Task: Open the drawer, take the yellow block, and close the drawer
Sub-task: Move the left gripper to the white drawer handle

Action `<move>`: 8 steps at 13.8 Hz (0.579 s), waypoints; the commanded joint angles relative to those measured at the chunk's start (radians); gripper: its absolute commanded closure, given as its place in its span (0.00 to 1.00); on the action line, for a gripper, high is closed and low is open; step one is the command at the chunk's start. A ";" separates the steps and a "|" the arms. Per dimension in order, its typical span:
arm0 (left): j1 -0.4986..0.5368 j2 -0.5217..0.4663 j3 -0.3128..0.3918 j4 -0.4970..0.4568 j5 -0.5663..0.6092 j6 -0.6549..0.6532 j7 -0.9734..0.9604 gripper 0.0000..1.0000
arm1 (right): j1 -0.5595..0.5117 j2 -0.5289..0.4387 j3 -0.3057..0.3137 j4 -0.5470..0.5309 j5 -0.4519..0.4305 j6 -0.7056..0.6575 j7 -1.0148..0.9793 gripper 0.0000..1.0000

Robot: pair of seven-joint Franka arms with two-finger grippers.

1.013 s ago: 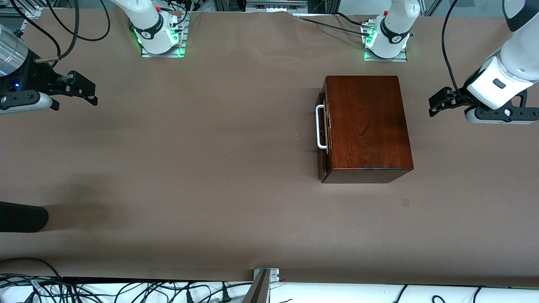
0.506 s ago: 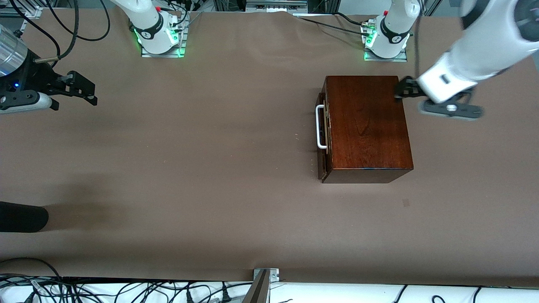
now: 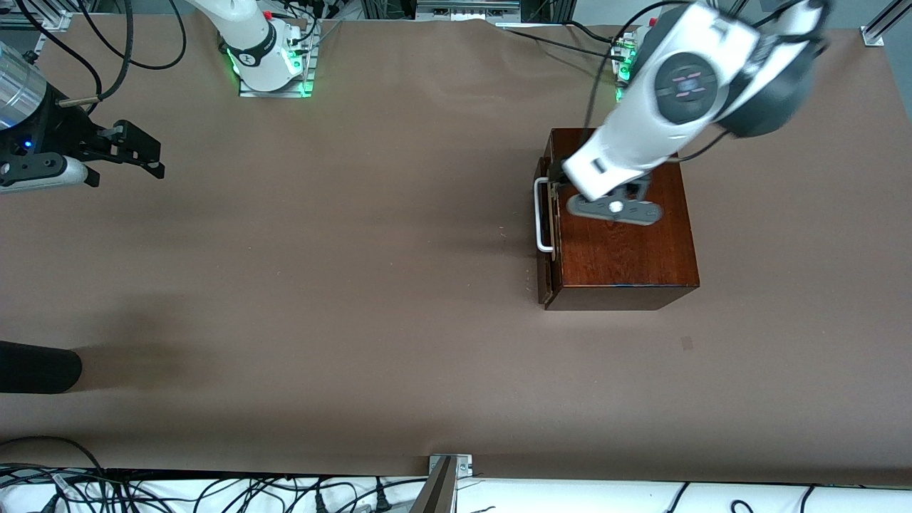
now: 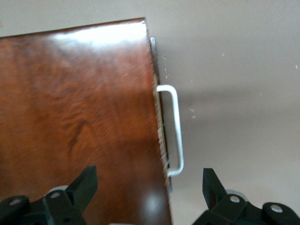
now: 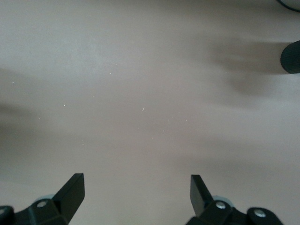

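Note:
The dark reddish-brown wooden box (image 3: 627,249) stands toward the left arm's end of the table. Its drawer (image 3: 547,278) is shut, and the white bar handle (image 3: 541,214) faces the right arm's end. My left gripper (image 3: 557,174) is open and empty, over the box's top edge above the handle. The left wrist view shows the box top (image 4: 79,117) and the handle (image 4: 176,126) ahead of the open gripper (image 4: 147,185). My right gripper (image 3: 158,158) waits open and empty over bare table at the right arm's end (image 5: 136,187). The yellow block is hidden.
A black cylindrical object (image 3: 35,367) lies at the table's edge at the right arm's end, nearer the front camera; it also shows in the right wrist view (image 5: 290,56). Cables (image 3: 214,491) run along the table's front edge. The arm bases (image 3: 271,64) stand along the back.
My left arm has swung from the left arm's end of the table to over the box, its gripper now over the handle edge. The right arm has not moved. The drawer stays shut.

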State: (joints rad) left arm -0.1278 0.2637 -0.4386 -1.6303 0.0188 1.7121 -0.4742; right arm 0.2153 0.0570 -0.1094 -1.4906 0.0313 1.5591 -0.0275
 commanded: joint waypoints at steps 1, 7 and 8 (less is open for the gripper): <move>-0.091 0.077 -0.002 0.038 0.081 0.035 -0.137 0.00 | -0.008 -0.005 0.004 0.006 0.018 -0.011 0.009 0.00; -0.234 0.181 0.000 0.011 0.312 0.090 -0.377 0.00 | -0.008 -0.005 0.004 0.006 0.018 -0.011 0.009 0.00; -0.237 0.189 0.000 0.001 0.331 0.090 -0.409 0.00 | -0.008 -0.005 0.004 0.006 0.018 -0.011 0.009 0.00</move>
State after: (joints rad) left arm -0.3497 0.4351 -0.4416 -1.6298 0.2915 1.8042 -0.8235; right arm 0.2153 0.0572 -0.1094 -1.4906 0.0313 1.5591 -0.0275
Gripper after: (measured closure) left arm 0.000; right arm 0.000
